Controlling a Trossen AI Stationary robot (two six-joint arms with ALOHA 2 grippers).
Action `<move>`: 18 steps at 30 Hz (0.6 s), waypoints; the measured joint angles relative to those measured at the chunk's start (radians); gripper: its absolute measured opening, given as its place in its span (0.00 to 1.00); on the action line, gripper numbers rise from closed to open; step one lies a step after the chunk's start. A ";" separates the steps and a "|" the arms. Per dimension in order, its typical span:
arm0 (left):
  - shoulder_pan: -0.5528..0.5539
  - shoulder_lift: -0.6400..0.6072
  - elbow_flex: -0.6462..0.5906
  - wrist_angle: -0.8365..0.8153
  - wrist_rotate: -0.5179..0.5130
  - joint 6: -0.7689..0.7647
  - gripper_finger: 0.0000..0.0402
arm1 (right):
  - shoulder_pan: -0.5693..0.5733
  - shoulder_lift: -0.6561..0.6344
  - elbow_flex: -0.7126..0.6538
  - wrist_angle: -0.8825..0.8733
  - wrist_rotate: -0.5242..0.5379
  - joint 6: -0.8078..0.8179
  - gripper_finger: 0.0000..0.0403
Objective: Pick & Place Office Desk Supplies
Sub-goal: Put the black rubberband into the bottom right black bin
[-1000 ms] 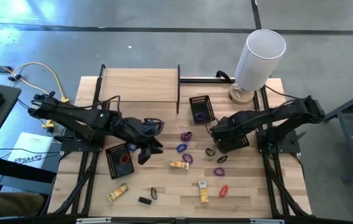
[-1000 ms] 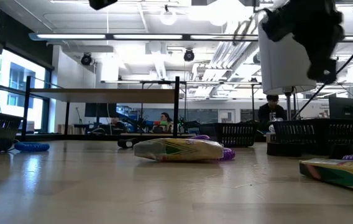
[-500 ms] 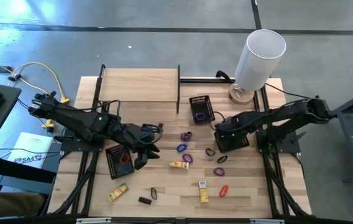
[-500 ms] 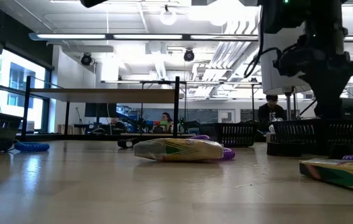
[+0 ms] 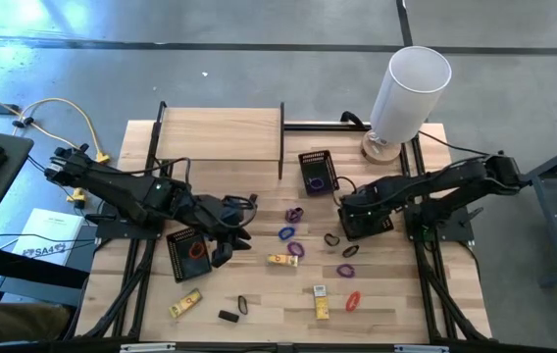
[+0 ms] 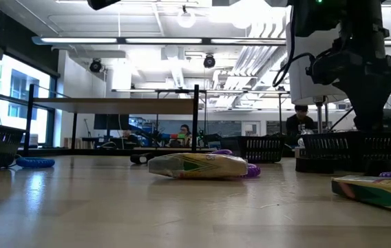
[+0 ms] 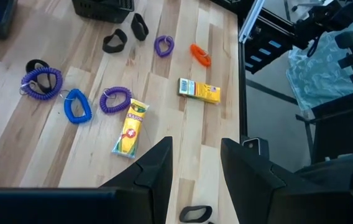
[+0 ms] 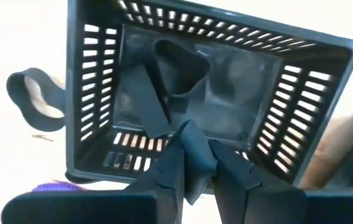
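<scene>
The job is partly done, I judge: a few pieces sit in trays, but most lie loose on the table (image 5: 259,284).

Furthest left, a yellow packet (image 5: 185,304) lies loose near the front edge; the left tray (image 5: 177,257) holds a red loop (image 5: 198,250); my left claw (image 5: 234,233) hangs just beside that tray, its fingers (image 7: 158,165) part way open with nothing between them.

In front of it, a small black block (image 5: 227,316) and a black loop (image 5: 242,305) wait to be picked; so does a second yellow packet (image 5: 280,260) near the middle; a blue loop (image 5: 286,233) lies among purple loops (image 5: 296,250); further right are a third packet (image 5: 321,301), a red loop (image 5: 353,300) and two more black loops (image 5: 331,238).

The back tray (image 5: 318,172) has something purple in it; what exactly, I cannot make out.

On the right, my right claw (image 8: 196,163) hangs over the right tray (image 8: 332,74), which has black loops (image 8: 176,68) on its floor; a dark piece shows just ahead of the claw, but whether I am gripping it or have let it go, I cannot tell; another black loop (image 8: 30,99) lies just outside that tray.
</scene>
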 joint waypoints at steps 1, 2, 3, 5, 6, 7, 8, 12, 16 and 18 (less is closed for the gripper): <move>0.000 0.000 0.000 0.000 0.000 0.000 0.33 | 0.000 0.000 0.000 0.000 -0.002 0.000 0.15; 0.000 0.000 0.000 0.000 0.000 0.000 0.33 | 0.000 0.000 0.000 0.001 -0.001 0.002 0.14; -0.001 0.000 0.000 0.000 0.000 0.000 0.33 | 0.000 0.000 0.000 0.003 -0.003 0.002 0.14; -0.005 0.000 0.000 0.000 -0.003 0.000 0.33 | 0.000 0.000 0.000 0.017 -0.003 0.000 0.14; -0.008 0.000 0.000 0.000 -0.007 0.000 0.33 | 0.000 0.000 0.000 0.027 -0.002 0.000 0.14; -0.011 0.000 0.000 0.000 -0.013 0.001 0.33 | 0.000 0.000 0.000 0.038 0.004 0.000 0.14; -0.016 0.000 0.000 0.000 -0.020 0.002 0.33 | 0.000 0.000 0.000 0.042 0.007 0.000 0.14; -0.025 0.000 0.000 0.000 -0.035 0.015 0.33 | 0.000 0.000 0.000 0.039 -0.015 -0.010 0.14; -0.025 0.000 0.000 0.000 -0.035 0.020 0.33 | 0.000 0.000 0.000 0.030 -0.003 -0.027 0.14; -0.025 0.000 0.000 0.000 -0.036 0.026 0.33 | 0.000 0.000 0.000 0.029 0.002 -0.025 0.14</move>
